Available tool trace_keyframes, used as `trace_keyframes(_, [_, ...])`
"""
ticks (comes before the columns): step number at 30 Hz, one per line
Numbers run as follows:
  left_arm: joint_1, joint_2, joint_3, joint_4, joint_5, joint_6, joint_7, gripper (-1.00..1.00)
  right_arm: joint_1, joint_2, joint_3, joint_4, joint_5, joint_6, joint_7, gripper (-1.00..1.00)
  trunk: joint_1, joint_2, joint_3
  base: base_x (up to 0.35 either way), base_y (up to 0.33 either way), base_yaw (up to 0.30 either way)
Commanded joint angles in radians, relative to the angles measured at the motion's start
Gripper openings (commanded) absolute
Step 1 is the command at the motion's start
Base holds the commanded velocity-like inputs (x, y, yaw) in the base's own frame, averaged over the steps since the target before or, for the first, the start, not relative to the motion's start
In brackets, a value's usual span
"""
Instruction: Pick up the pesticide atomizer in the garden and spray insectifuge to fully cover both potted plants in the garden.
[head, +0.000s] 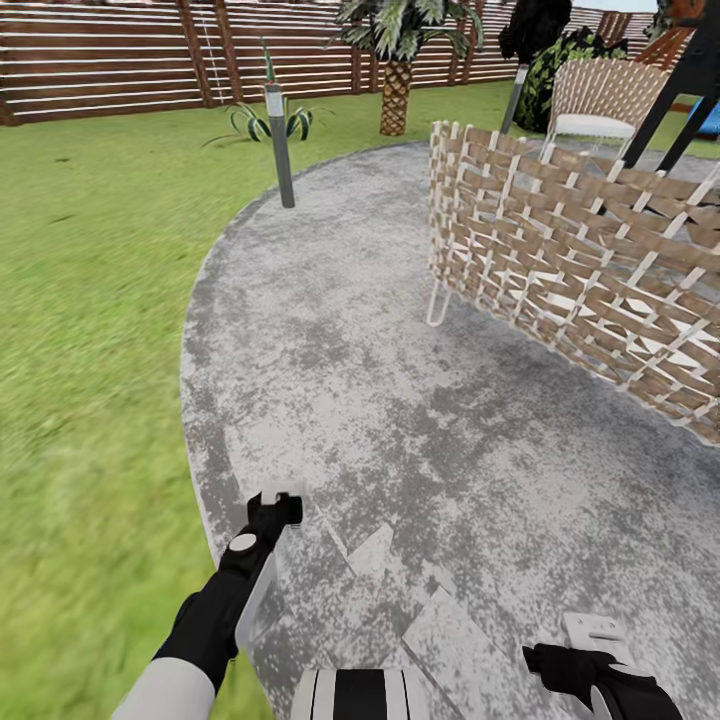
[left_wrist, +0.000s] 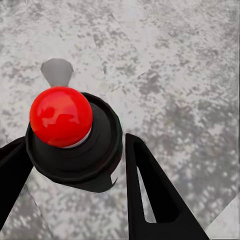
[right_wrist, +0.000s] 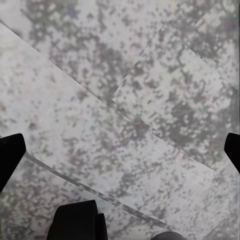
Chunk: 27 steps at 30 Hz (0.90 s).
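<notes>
The pesticide atomizer (left_wrist: 100, 145) shows from above in the left wrist view, a dark round body with a red dot on top. My left gripper (left_wrist: 80, 175) is shut on it, one black finger on each side. In the head view the left gripper (head: 276, 512) hangs low over the patio's (head: 400, 400) left edge, a bit of the white atomizer (head: 281, 491) head poking out. My right gripper (head: 592, 640) is open and empty above the paving (right_wrist: 120, 100). The potted plants are out of view.
A woven wicker chair (head: 570, 250) stands on the right of the patio, with a second chair (head: 600, 100) behind it. A grey lamp post (head: 280, 145) rises at the patio's far edge, backed by a spiky plant (head: 262, 120), a palm (head: 397, 90) and the fence (head: 100, 60). Lawn (head: 90, 300) lies to the left.
</notes>
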Motion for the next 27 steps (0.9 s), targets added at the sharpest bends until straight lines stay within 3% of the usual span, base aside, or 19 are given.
trace_keyframes(1, [0.0,0.001,-0.003,-0.013,0.001,0.026,0.006,-1.0,0.0,0.0,0.0,-0.001,0.0,0.005,0.0,1.0,-0.001,0.0,0.005,0.0,0.0,0.0])
trace_keyframes(4, [0.0,0.003,-0.002,-0.057,0.002,0.106,0.004,-1.0,0.0,-0.001,-0.001,-0.001,0.0,0.005,0.0,1.0,-0.002,0.001,0.021,0.0,0.0,0.0])
trace_keyframes(7, [0.0,0.002,-0.004,-0.07,0.002,0.133,0.004,-1.0,0.0,-0.001,-0.002,-0.001,0.0,0.005,0.0,1.0,-0.003,0.001,0.037,0.0,0.0,0.0])
trace_keyframes(18, [0.001,0.002,-0.008,-0.076,0.003,0.141,0.004,-1.0,0.0,-0.002,-0.002,-0.001,0.0,0.006,0.0,1.0,-0.003,0.001,0.054,0.0,0.01,0.0])
trace_keyframes(27, [0.001,0.001,-0.007,-0.077,0.003,0.144,0.005,-1.0,0.0,-0.002,-0.003,-0.001,0.0,0.006,0.0,1.0,-0.003,0.001,0.063,0.0,0.261,0.0])
